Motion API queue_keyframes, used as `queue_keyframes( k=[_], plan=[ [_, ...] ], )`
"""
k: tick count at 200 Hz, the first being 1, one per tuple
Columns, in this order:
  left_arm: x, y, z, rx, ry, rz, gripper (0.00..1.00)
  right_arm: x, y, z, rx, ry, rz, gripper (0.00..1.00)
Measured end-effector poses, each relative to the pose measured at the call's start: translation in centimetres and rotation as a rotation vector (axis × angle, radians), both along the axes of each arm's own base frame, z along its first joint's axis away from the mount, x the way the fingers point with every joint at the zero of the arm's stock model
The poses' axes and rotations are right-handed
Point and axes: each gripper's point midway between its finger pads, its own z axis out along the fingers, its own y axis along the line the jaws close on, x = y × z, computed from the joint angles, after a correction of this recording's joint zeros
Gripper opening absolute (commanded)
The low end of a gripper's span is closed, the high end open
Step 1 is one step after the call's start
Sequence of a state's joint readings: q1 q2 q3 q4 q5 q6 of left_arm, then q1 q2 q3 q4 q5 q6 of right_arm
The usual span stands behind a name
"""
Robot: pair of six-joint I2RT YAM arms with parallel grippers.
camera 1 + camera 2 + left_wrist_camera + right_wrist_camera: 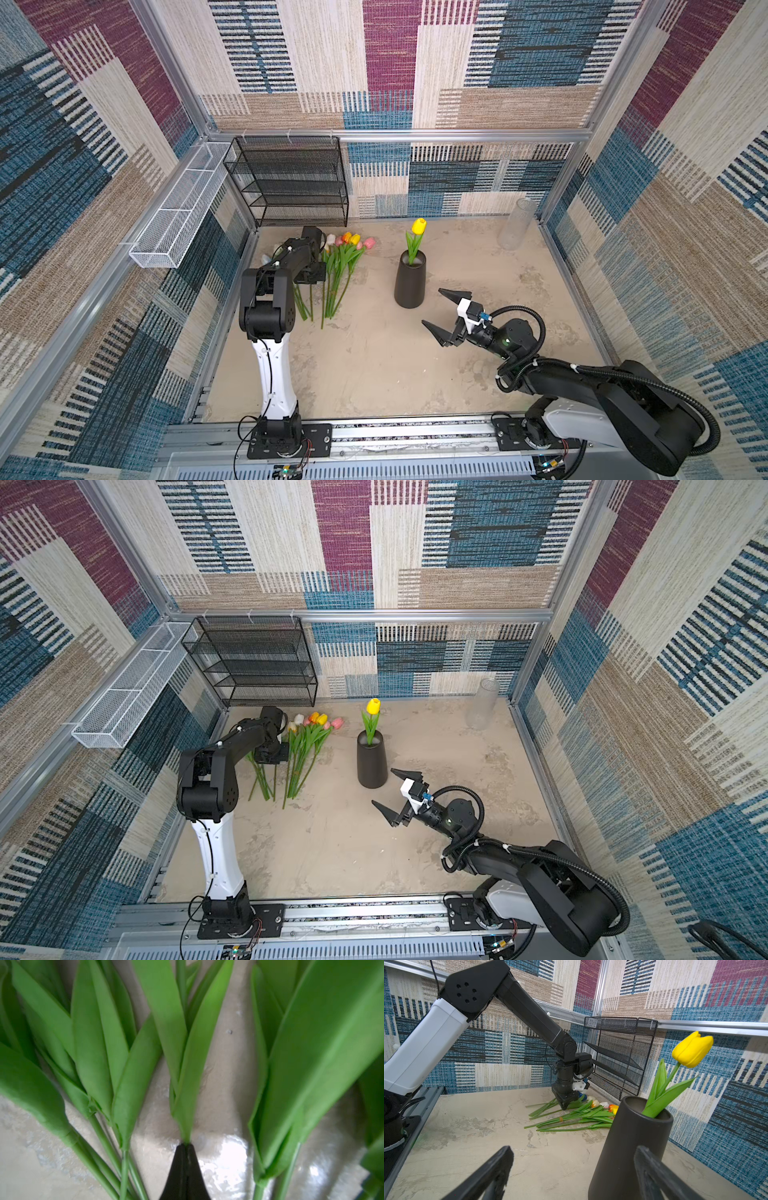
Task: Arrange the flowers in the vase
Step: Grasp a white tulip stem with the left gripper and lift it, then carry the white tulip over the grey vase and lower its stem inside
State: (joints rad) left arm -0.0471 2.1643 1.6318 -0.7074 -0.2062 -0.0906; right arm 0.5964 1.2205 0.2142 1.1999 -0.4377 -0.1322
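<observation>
Flowers: a bunch [340, 266] [305, 746] lies flat on the table [374, 365], at nine o'clock of the vase [409, 286] [371, 764] and apart from it. The heads point to twelve o'clock and the cut ends to six.
Heads: white, orange, yellow and pink show past the left arm in both top views.
Yellow tulip: one [418, 226] [692, 1049] stands upright in the vase, its leaves leaning on the rim.
Vase: dark and tapered, it stands upright near the middle of the table.
Left gripper: it [186, 1146] [564, 1105] is down in the nine o'clock side of the bunch. Its fingers are pressed together on a stem [185, 1132] just below its leaves. In both top views the wrist hides the fingertips.
Other stems: loose ones and their leaves [95, 1059] lie on either side of the pinched one.
Right gripper: it [432, 306] [382, 786] [574, 1148] is spread wide and holds nothing, at five o'clock of the vase, near it but not touching.
Rack: black mesh shelves [291, 178] stand at twelve o'clock of the bunch, against the back wall.
Basket: a white mesh one [174, 212] hangs on the side rail, at ten o'clock of the bunch.
Glass: a clear cylinder [515, 224] stands in the far corner, at two o'clock of the vase.
</observation>
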Motion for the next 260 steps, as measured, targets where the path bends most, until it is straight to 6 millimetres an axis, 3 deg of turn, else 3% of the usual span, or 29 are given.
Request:
queue_keyframes(
  k=[49, 77, 145, 166, 215, 260],
  plan=[
    [-2.0, -0.3, 1.2, -0.024, 0.020, 0.003, 0.00, -0.1, 0.0, 0.2, 0.003, -0.005, 0.000, 0.94],
    [-3.0, -0.5, 4.3, -0.046, -0.045, 0.016, 0.00, -0.1, -0.1, 0.4, 0.006, -0.009, 0.001, 0.94],
    [-7.5, -3.2, 12.6, -0.166, -0.312, -0.016, 0.00, -0.4, -0.3, 0.3, 0.009, -0.013, -0.001, 0.95],
    [-8.8, -5.1, 15.7, -0.243, -0.464, -0.067, 0.00, -0.5, -0.5, 0.6, 0.016, -0.020, -0.011, 0.97],
    [-11.2, -11.9, 21.2, -0.444, -0.758, -0.287, 0.00, -0.4, -0.8, 0.8, 0.016, -0.037, -0.029, 1.00],
    [-13.2, -17.6, 28.0, -0.585, -0.994, -0.507, 0.00, -0.5, -0.8, 0.9, 0.018, -0.039, -0.026, 1.00]
  ],
)
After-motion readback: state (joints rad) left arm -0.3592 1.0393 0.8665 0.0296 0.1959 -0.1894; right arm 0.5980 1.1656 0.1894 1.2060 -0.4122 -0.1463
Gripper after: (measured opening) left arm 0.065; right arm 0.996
